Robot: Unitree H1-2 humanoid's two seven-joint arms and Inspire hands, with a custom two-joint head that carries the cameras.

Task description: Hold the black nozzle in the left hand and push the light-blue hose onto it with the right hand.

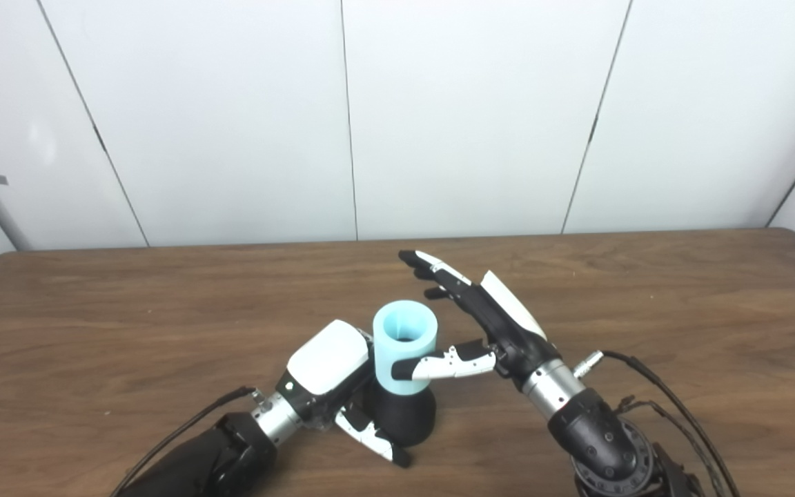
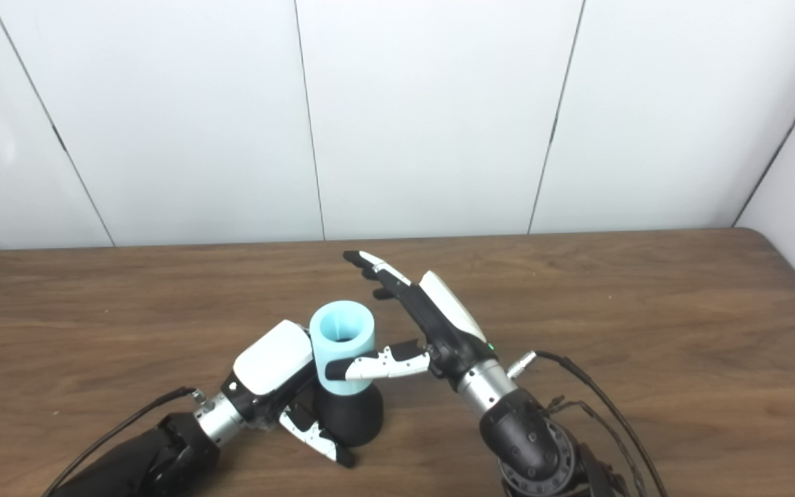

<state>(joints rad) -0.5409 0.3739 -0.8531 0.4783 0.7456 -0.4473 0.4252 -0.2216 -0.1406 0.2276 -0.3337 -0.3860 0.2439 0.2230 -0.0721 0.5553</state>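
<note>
The black nozzle (image 1: 408, 417) stands upright on the wooden table (image 1: 163, 310), wide end down. The light-blue hose (image 1: 404, 338), a short open tube, sits on its top. My left hand (image 1: 328, 366) is pressed against the left side of the nozzle and hose; its fingers are hidden behind them and its thumb (image 1: 377, 442) reaches down in front of the nozzle's base. My right hand (image 1: 494, 317) is to the right of the hose with its fingers stretched out straight, apart from the hose. Only its thumb (image 1: 439, 366) lies across the hose's front.
Cables (image 1: 660, 393) run from my right wrist toward the bottom right. Another cable (image 1: 183, 428) trails from my left wrist. A white panelled wall (image 1: 439, 117) stands behind the table's far edge.
</note>
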